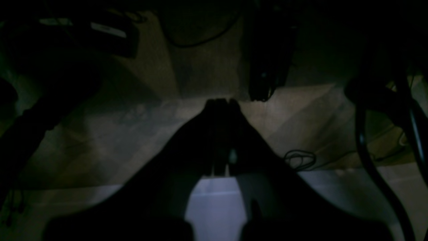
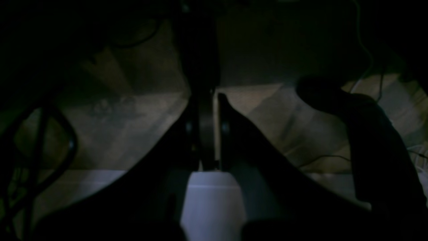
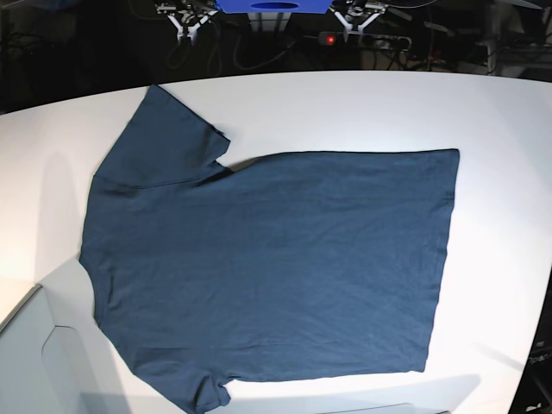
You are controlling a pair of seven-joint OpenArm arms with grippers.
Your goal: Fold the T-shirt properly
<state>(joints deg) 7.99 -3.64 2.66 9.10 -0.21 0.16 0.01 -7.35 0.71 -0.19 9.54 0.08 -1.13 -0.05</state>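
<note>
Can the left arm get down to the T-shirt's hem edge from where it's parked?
Probably yes. The T-shirt lies flat on the white table with nothing on or around its hem edge. The left gripper is shut and off the cloth, so it must open first.

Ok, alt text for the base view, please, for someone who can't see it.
A dark navy T-shirt lies spread flat and unfolded on a white table, collar end toward the left, hem toward the right, both short sleeves out. No arm or gripper is over the table; dark cables and equipment sit beyond its far edge.
</note>
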